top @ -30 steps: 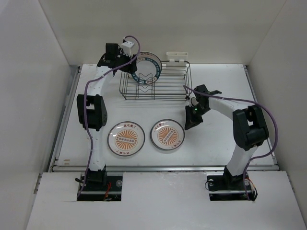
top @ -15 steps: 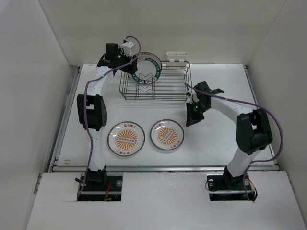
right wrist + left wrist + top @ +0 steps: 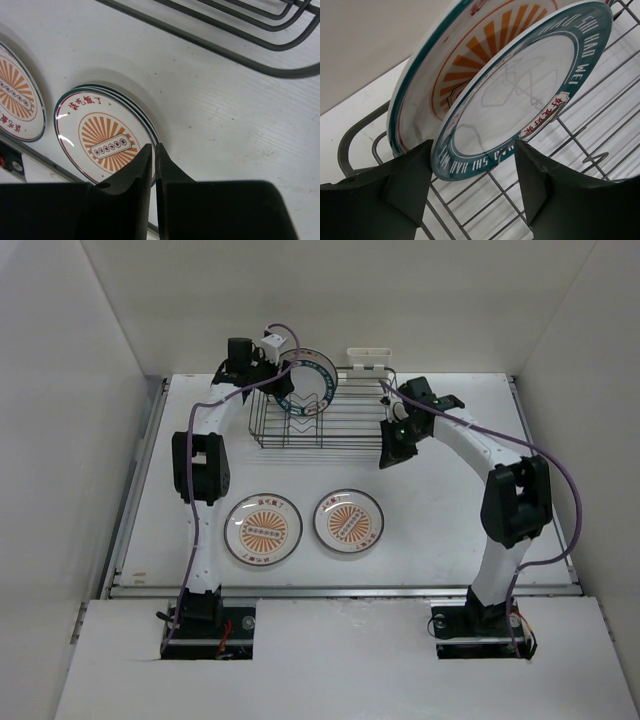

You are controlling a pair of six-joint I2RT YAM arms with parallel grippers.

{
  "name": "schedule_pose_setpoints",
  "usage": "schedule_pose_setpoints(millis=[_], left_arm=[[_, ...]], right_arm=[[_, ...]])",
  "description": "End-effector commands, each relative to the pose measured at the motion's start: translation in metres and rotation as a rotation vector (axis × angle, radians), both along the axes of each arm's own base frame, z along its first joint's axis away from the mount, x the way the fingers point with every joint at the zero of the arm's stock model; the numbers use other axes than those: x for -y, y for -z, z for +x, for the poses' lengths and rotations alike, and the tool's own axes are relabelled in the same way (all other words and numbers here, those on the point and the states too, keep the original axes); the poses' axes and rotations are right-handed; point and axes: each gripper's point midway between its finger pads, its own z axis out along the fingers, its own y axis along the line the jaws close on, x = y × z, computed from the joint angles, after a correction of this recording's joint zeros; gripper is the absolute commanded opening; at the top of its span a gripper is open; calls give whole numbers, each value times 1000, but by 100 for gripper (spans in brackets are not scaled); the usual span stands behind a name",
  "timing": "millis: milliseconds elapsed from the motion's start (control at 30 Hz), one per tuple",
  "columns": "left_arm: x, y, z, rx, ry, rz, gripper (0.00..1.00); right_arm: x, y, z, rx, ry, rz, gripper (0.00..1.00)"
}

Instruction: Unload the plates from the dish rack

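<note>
Movement: right claw (image 3: 154, 150), closed empty, has climbed beside the dish rack (image 3: 322, 430); left claw (image 3: 475, 162) spread astride teal-rimmed plate (image 3: 530, 85).

Plates (image 3: 520, 100) glossy glazed ceramic; dish rack (image 3: 335, 425) dark, smooth metal wire; table (image 3: 240, 125) white, matt, faintly grained.

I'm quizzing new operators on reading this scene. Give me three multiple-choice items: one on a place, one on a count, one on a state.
1. Where do the unloaded plates lie?
A) on the table in front of the dish rack
B) behind the rack
C) stacked inside the rack

2. How many plates stand in the rack?
A) one
B) two
C) four

3. The right gripper has its jaws:
A) wide open
B) shut on a plate
C) shut, empty

Answers:
1 A, they lie flat there, some of them stacked.
2 B, a teal-rimmed plate with a sunburst plate behind it.
3 C, the jaws meet with nothing between them.
</note>
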Motion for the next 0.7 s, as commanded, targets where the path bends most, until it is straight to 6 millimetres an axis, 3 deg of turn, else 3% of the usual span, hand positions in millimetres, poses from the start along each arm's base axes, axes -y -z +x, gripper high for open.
schedule_pose_setpoints(millis=[0, 33, 100, 133, 300, 433, 533, 667], left_arm=[[10, -50, 9, 140, 59, -33, 60], [9, -56, 12, 145, 37, -47, 60], [8, -41, 16, 121, 24, -46, 57], [9, -48, 18, 136, 24, -48, 54], [17, -33, 4, 74, 96, -57, 18], [16, -27, -1, 63, 109, -40, 0], [15, -34, 0, 76, 97, -43, 0], [24, -68, -15, 120, 180, -70, 0]], right_arm=[[-4, -5, 2, -12, -32, -6, 13], [-4, -7, 2, -11, -32, -5, 13], [-4, -4, 2, -19, -32, -8, 13], [-4, -4, 2, -19, -32, -8, 13], [2, 0, -12, -48, -20, -25, 13], [5, 0, -19, -51, -11, -22, 13], [6, -4, -24, -42, -3, -15, 13], [11, -5, -28, -35, 4, -30, 13]])
